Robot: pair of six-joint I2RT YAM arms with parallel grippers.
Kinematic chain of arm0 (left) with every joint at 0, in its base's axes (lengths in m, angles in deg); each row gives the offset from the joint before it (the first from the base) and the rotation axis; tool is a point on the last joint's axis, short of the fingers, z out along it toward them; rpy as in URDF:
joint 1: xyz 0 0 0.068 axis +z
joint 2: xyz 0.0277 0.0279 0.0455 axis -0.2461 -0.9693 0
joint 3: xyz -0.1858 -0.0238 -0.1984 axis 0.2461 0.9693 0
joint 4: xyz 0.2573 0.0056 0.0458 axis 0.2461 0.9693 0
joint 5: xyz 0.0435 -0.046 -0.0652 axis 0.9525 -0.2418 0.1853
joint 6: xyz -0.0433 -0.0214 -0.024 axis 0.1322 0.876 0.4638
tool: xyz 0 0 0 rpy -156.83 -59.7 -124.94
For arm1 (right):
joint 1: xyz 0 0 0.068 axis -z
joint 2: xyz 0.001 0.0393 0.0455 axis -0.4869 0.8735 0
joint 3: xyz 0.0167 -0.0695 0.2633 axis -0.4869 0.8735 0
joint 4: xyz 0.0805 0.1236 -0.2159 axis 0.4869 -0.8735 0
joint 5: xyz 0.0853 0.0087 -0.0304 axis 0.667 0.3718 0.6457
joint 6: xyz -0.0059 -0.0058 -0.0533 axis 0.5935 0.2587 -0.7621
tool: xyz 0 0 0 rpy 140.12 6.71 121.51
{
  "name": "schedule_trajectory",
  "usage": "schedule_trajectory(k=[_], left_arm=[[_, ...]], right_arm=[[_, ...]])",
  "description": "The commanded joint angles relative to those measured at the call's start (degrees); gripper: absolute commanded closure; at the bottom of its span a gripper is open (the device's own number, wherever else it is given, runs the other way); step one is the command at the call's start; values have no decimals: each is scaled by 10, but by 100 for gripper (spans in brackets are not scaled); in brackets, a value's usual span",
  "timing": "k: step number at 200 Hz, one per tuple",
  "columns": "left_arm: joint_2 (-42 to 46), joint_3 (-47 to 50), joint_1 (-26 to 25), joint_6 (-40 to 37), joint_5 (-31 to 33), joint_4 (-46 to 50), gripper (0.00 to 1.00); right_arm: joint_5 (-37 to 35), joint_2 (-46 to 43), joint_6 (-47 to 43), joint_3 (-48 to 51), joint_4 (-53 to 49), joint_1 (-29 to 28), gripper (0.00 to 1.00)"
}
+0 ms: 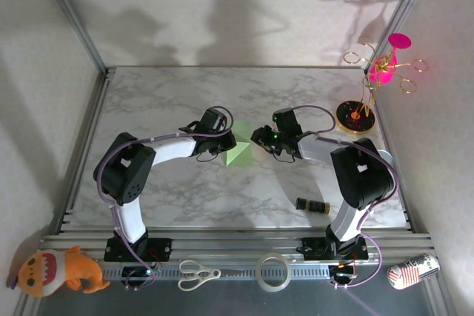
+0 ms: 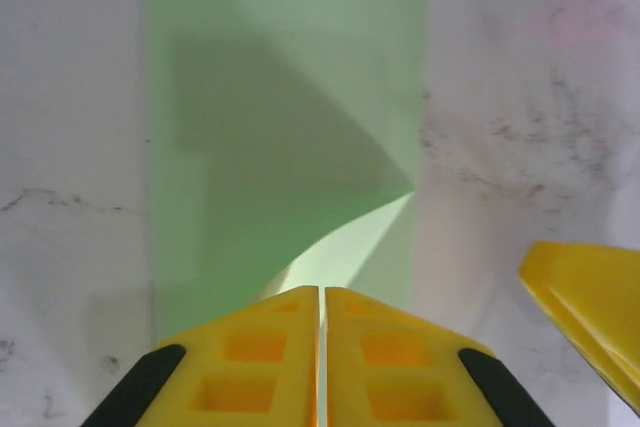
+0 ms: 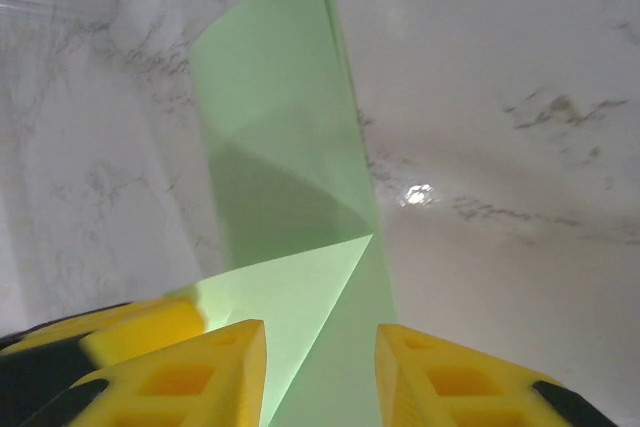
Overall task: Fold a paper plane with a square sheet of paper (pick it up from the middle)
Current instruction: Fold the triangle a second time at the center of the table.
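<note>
White table top (image 1: 170, 101) with grey marble swirls, smooth and a little shiny. Silver metal rails (image 1: 237, 243) down the sides and along the near edge. Plain pale walls (image 1: 244, 5) behind, with soft grey shadows on them.

In the middle of the table, between the two arms: the light green sheet of paper (image 1: 241, 155), folded narrow, with one corner flap lifted up off the rest.

Left gripper (image 2: 321, 292): yellow fingers squeezed tight together, pinching the lifted flap. Right gripper (image 3: 320, 332): fingers partly open, gripping nothing, with the flap showing between them and the rest of the paper flat on the table beyond.

On the table near the right arm, a small dark tube (image 1: 312, 204) lying on its side. Far back on the right, a gold wire stand (image 1: 378, 72) with bright pink parts, on a round black base.

Along the near rail, from left to right: an orange soft toy (image 1: 52, 271) with a toothy mouth, scissors (image 1: 198, 274), a roll of clear tape (image 1: 273, 271) and a white can (image 1: 413, 270) lying down. Dark marks on the can, too small to read.
</note>
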Motion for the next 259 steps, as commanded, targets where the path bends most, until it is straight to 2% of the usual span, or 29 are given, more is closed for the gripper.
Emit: schedule_trajectory(k=[1, 78, 182, 212, 259], left_arm=[[-10, -1, 10, -1, 32, -1, 92], [-36, 11, 20, 1, 39, -8, 92], [-49, 11, 20, 1, 37, 0, 93], [-48, 11, 20, 2, 34, 1, 93], [-42, 8, 21, 5, 26, -2, 92]], right_arm=[[11, 14, 21, -9, 7, -11, 65], [19, 55, 43, -39, -6, -36, 67], [2, 90, 61, -73, -40, -42, 68], [23, 104, 57, -83, -30, -45, 68], [57, 116, 59, -81, 4, -50, 74]])
